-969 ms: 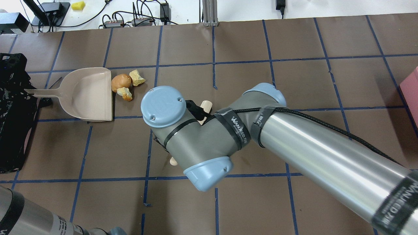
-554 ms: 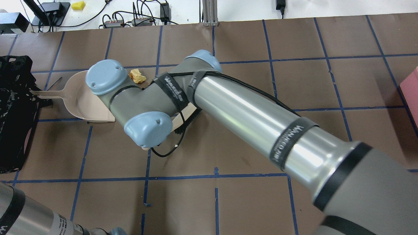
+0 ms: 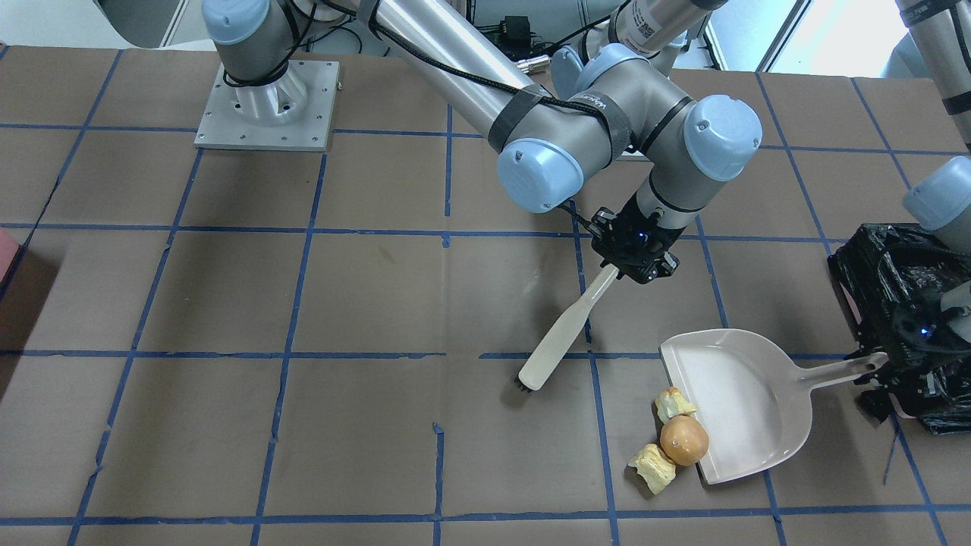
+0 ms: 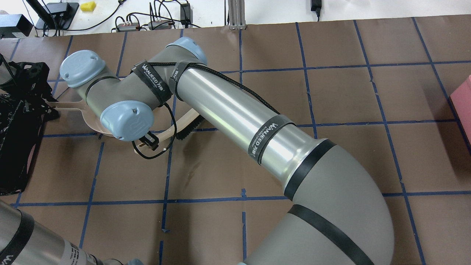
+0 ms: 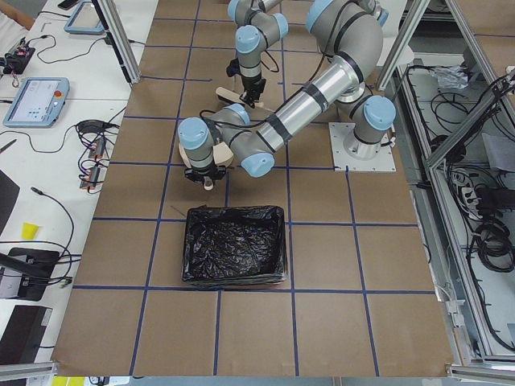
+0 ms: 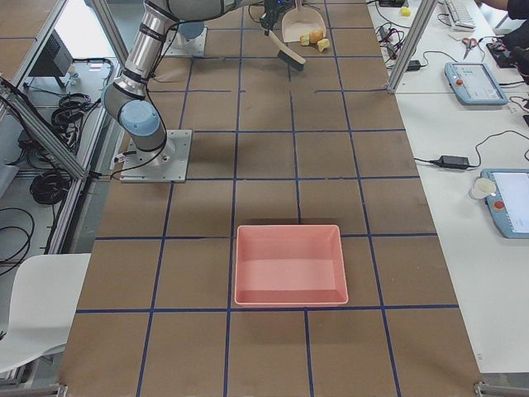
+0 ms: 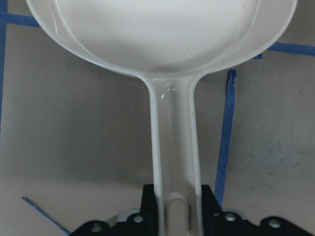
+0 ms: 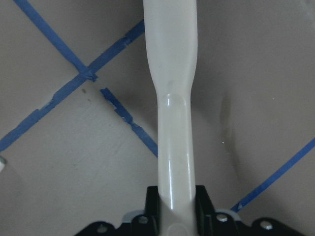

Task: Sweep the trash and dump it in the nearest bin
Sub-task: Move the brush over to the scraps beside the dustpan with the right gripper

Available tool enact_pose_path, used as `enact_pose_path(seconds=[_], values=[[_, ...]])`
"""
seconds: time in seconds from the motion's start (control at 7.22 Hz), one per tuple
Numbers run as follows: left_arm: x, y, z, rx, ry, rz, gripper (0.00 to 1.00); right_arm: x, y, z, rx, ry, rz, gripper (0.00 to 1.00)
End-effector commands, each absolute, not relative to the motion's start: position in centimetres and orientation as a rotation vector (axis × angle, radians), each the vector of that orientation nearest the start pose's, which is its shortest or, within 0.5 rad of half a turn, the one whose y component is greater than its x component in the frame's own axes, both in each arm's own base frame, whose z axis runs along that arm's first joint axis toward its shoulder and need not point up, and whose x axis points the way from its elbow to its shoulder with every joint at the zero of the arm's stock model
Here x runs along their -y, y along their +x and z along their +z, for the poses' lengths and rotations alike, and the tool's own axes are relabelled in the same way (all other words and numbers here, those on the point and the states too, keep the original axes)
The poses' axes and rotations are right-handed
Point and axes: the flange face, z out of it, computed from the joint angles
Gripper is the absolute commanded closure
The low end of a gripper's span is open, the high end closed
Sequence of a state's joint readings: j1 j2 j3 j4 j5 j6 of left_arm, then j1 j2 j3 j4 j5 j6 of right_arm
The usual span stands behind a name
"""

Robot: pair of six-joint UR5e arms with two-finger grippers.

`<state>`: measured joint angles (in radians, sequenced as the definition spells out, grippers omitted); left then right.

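My right gripper (image 3: 634,264) is shut on the handle of a cream brush (image 3: 563,330), which slants down with its bristles on the table left of the trash. The right wrist view shows the brush handle (image 8: 173,123) between the jaws. The trash lies at the mouth of the white dustpan (image 3: 740,394): a round tan-orange lump (image 3: 683,440) and two pale yellow chunks (image 3: 674,403) (image 3: 654,468). My left gripper (image 3: 874,370) is shut on the dustpan handle (image 7: 174,142). The bin (image 3: 903,326), lined with a black bag, stands right behind it. In the overhead view my right arm hides the trash.
The black-lined bin (image 5: 235,245) sits at the table's end on my left. An unlined pink tray (image 6: 289,265) lies far off on my right. My right arm (image 4: 235,110) stretches across the table's middle. Cables and power bricks (image 4: 154,20) lie beyond the far edge.
My right arm has swung left across the table with the brush and now covers the dustpan and trash in the overhead view. The dustpan has moved a little toward the trash.
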<state>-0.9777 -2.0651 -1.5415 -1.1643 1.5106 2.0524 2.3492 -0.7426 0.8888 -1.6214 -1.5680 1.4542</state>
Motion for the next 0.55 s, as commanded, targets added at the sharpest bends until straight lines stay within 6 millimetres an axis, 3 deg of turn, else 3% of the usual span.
enact_pose_path(seconds=[0.0,0.42], values=[[61.5,23.7,25.0,-2.399,2.161,-0.088,0.96,47.8,68.2,26.3,-3.055,0.978,0.028,0.97],[61.4,23.3,24.6,-2.402,2.17,-0.098,0.95,49.1,68.0,25.5,-3.14,0.798,-0.042,0.97]])
